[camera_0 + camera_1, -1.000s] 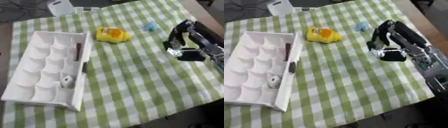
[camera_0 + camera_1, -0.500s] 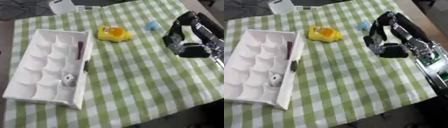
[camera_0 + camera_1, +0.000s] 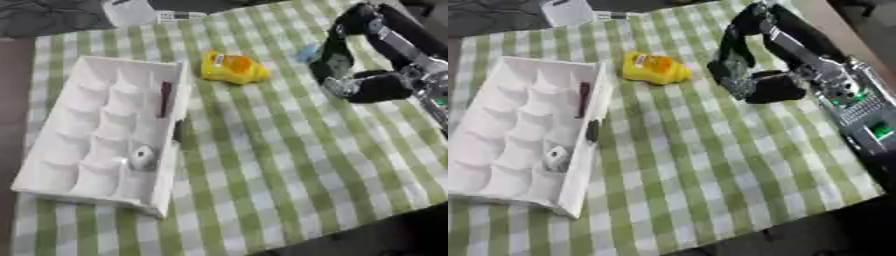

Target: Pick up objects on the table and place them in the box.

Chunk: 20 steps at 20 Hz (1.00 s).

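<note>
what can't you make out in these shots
- Small blue thing: in the right eye view the right hand hides it; in the left eye view, only a blur.
- Dark strip and small grey piece in the white box: too blurred to identify.
- Left hand: in neither view.
- Yellow object: label unreadable.

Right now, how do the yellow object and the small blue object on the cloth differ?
The yellow object is clearly larger than the small blue object. The yellow one lies in the open, with an orange patch on top; the blue one is plain and lies well below the raised right robot hand, hidden in the right eye view. Both rest on the green checked cloth, outside the white box.
</note>
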Motion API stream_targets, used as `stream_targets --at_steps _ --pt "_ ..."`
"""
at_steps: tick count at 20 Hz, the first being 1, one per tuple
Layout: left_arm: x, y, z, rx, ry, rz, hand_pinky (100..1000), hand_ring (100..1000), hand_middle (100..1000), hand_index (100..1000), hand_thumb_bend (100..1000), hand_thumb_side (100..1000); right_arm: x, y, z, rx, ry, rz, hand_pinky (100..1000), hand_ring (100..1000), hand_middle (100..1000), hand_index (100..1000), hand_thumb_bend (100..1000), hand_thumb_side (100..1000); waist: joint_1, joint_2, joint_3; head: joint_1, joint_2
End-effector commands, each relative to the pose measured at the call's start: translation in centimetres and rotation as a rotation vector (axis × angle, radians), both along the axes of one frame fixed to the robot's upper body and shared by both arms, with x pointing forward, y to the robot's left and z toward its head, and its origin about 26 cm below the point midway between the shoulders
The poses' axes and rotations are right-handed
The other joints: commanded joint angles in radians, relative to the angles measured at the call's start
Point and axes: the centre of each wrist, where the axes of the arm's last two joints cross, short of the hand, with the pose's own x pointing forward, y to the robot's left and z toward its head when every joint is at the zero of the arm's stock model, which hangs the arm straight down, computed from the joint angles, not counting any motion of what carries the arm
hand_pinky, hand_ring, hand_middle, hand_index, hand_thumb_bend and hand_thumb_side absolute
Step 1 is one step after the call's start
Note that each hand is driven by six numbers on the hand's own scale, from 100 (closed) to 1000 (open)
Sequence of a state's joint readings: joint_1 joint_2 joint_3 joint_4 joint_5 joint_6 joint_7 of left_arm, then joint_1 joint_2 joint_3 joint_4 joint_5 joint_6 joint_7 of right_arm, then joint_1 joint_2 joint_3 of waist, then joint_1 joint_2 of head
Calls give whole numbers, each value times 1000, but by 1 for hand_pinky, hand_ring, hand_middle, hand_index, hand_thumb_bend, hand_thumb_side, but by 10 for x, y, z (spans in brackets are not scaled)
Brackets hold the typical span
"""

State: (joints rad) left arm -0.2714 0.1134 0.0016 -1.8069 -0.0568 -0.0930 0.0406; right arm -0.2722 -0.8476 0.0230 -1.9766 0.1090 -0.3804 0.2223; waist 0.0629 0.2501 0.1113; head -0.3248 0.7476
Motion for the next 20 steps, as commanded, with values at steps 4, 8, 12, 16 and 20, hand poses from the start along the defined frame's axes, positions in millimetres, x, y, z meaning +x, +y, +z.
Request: stream_targets --at_steps 4,8,12,16,20 --pt "-1 0 5 14 -17 -17 768 650 940 860 153 951 2 17 31 -43 5 72 359 274 281 516 100 100 -19 -40 10 -38 -11" --pt "-1 -1 4 17 -14 -24 767 649 939 859 152 951 11 24 43 -41 11 95 355 272 279 513 100 100 -19 -40 19 -50 -7" --pt "-1 -2 3 19 -13 -33 767 649 938 859 151 951 26 28 49 -29 31 103 352 271 278 511 100 100 -20 -39 29 -53 -3" --pt "-1 -3 4 23 -15 -46 767 649 938 859 150 948 43 31 48 -14 72 98 344 269 275 506 100 100 -19 -39 46 -62 0" --pt "-1 -6 5 24 -25 -62 766 649 937 860 150 945 63 37 43 -10 120 99 339 267 272 503 100 100 -17 -37 63 -73 4"
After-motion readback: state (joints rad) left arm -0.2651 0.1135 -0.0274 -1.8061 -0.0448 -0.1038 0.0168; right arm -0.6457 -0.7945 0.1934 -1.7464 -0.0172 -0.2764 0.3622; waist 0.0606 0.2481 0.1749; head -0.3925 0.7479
